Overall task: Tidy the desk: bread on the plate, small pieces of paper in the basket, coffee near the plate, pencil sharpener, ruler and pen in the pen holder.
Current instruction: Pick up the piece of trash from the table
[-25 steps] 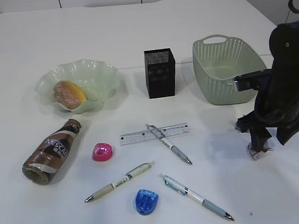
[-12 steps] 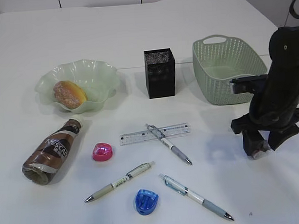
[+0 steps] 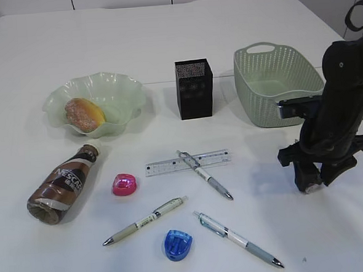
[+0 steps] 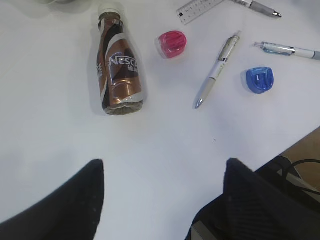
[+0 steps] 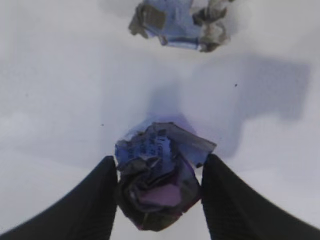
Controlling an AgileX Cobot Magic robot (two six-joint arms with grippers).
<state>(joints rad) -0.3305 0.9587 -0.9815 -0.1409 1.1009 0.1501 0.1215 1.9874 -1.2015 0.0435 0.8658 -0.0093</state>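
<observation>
My right gripper [image 3: 309,183] [image 5: 159,175] is closing on a crumpled blue-purple piece of paper [image 5: 157,187], just above the desk [image 3: 163,32] and in front of the green basket [image 3: 278,105]. A second crumpled piece of paper [image 5: 180,22] lies further on. The bread [image 3: 84,114] sits in the wavy plate [image 3: 120,84]. The coffee [image 3: 64,185] [image 4: 117,67] lies on its side. My left gripper [image 4: 162,170] hangs open over bare desk below the bottle. The ruler [image 3: 165,166], three pens [image 3: 205,175] [image 3: 146,221] [image 3: 237,238] and pink [image 3: 123,184] and blue [image 3: 177,244] pencil sharpeners lie in front of the black pen holder [image 3: 194,89].
One pen lies across the ruler. In the left wrist view the desk's front edge [image 4: 295,142] runs at lower right, with cables beyond it. The left arm does not show in the exterior view.
The right gripper's fingers have closed in on the paper ball and the arm has come down slightly and shifted left. Nothing else has moved.
</observation>
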